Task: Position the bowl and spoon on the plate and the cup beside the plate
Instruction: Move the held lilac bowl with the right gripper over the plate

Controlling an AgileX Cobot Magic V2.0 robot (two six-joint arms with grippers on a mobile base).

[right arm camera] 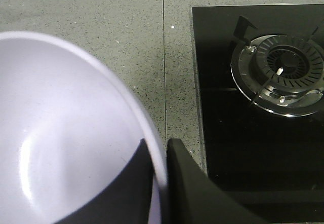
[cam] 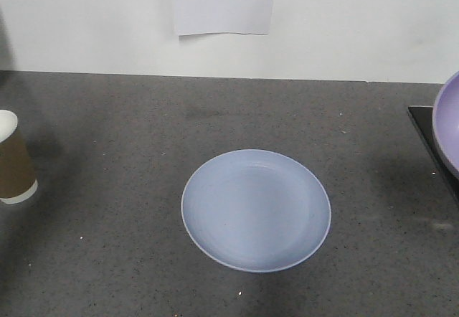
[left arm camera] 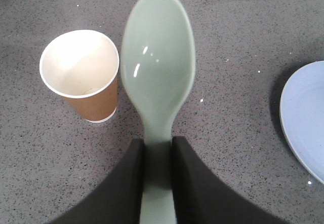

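Left wrist view shows me the green spoon (left arm camera: 158, 77) pinched by its handle in my left hand (left arm camera: 158, 145) above the gray surface (cam: 107, 116), near the standing cup (left arm camera: 81, 72), while my right hand (right arm camera: 161, 153) grips the purple bowl (right arm camera: 66, 148) by its rim beside the stove (right arm camera: 263, 107), and the plate (cam: 255, 209) lies flat between them.

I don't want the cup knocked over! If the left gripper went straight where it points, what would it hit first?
Probably bare countertop, its spoon touching first; the cup sits off to the side. Depth is unclear.
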